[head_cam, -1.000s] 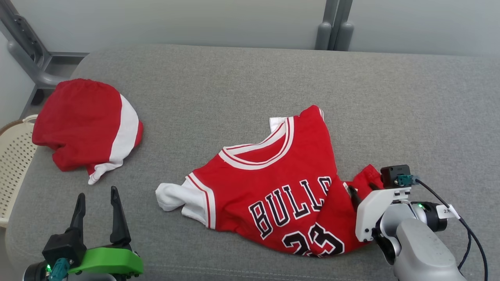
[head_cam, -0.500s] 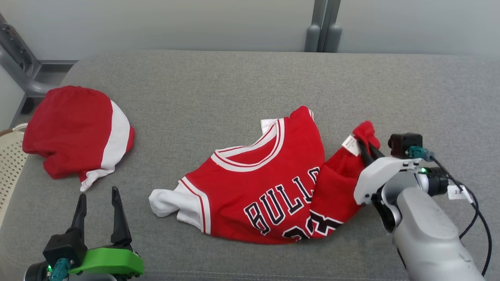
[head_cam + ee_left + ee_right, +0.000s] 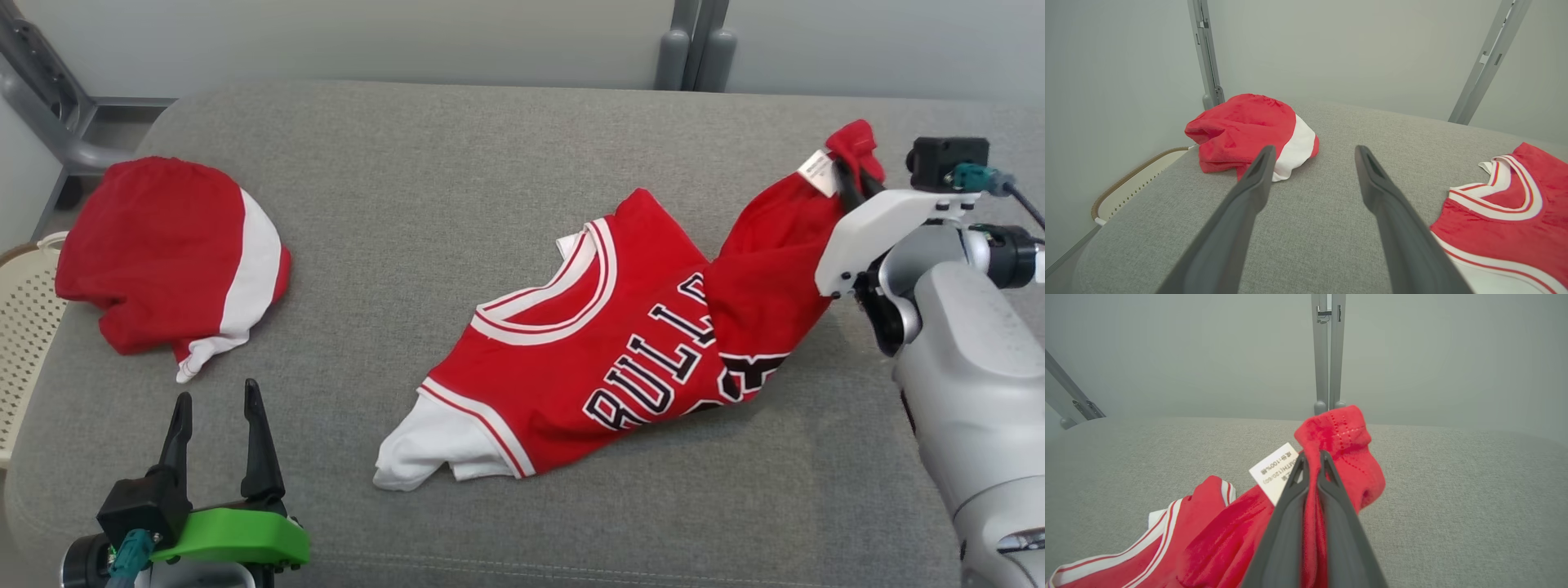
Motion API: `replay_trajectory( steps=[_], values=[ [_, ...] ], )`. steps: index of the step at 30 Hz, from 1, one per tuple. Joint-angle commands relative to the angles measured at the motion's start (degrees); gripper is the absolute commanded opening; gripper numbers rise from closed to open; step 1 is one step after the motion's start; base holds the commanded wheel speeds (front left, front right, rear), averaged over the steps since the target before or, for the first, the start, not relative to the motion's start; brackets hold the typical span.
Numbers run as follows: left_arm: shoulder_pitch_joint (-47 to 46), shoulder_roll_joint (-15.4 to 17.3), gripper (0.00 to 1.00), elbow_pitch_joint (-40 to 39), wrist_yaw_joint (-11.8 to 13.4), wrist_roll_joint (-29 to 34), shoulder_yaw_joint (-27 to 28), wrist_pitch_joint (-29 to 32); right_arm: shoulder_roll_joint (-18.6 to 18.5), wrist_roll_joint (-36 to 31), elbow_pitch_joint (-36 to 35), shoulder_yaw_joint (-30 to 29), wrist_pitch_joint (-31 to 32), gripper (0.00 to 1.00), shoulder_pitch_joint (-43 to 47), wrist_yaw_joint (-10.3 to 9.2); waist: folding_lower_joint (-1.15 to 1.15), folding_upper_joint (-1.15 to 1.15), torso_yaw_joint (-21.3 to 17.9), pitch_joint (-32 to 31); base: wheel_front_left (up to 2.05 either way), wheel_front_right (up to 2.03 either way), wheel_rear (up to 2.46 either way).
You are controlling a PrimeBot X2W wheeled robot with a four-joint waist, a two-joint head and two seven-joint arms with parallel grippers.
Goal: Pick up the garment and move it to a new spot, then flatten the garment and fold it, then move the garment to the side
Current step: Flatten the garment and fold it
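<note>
Red "BULL" jersey [image 3: 620, 359] pinched in right claw [image 3: 853, 178]

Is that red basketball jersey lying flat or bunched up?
Bunched up. The jersey is creased across its lettering, and one corner is pinched and lifted by the right end effector.

The red Bulls jersey [image 3: 620, 343] with white trim lies crumpled on the grey cushion [image 3: 457, 163], its tagged hem corner raised at right.

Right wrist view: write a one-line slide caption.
Red jersey corner pinched in the shut right jaws, white care tag beside them, grey cushion beyond.
</note>
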Motion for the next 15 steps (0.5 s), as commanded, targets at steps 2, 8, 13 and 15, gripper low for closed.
replay_trajectory(
  steps=[2,8,13,15],
  values=[
    [-1.17,0.05,1.0,0.28,0.16,-0.56,-0.23,-0.04,-1.68,-1.57,2.99,-1.29,1.74,0.0,-2.24,0.0,0.0,0.0,1.12,0.97,0.0,0.0,0.0],
    [-1.8,0.06,1.0,0.45,0.3,-0.98,-0.63,-0.04,-3.29,-4.33,9.27,-4.18,2.18,0.0,-4.07,0.0,0.0,0.0,1.98,1.5,0.0,0.0,0.0],
    [-1.94,0.05,1.0,0.69,0.15,-1.06,-0.36,-0.04,-3.96,-6.53,12.26,-5.94,0.3,0.49,-3.99,-0.01,0.0,0.0,1.97,1.63,0.0,0.0,0.0],
    [-1.96,0.05,1.0,0.67,0.32,-1.03,-0.32,-0.04,-3.92,-7.5,13.09,-6.63,-1.39,1.0,-3.89,0.0,0.0,0.0,1.72,1.54,0.0,0.0,0.0]
  ],
)
